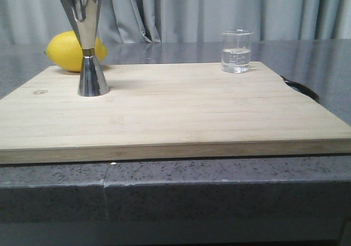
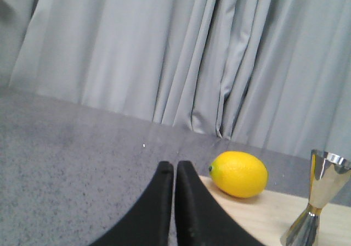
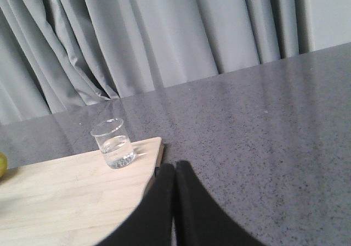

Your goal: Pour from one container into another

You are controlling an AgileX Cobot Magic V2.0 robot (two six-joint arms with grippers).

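Observation:
A small clear glass beaker [image 1: 236, 51] with white marks and some clear liquid stands at the far right corner of the wooden board [image 1: 164, 114]. The tall steel hourglass jigger [image 1: 88, 47] stands upright at the board's far left. Neither gripper shows in the front view. My left gripper [image 2: 175, 169] is shut and empty over the grey counter, left of the board, with the jigger [image 2: 318, 207] off to its side. My right gripper [image 3: 175, 169] is shut and empty beside the board's corner, a short way from the beaker [image 3: 113, 143].
A yellow lemon [image 1: 71, 51] lies behind the jigger at the board's far left edge, also in the left wrist view [image 2: 239, 173]. A dark handle [image 1: 301, 88] sticks out at the board's right side. Grey curtains [image 1: 219, 7] hang behind the speckled counter [image 1: 307, 54].

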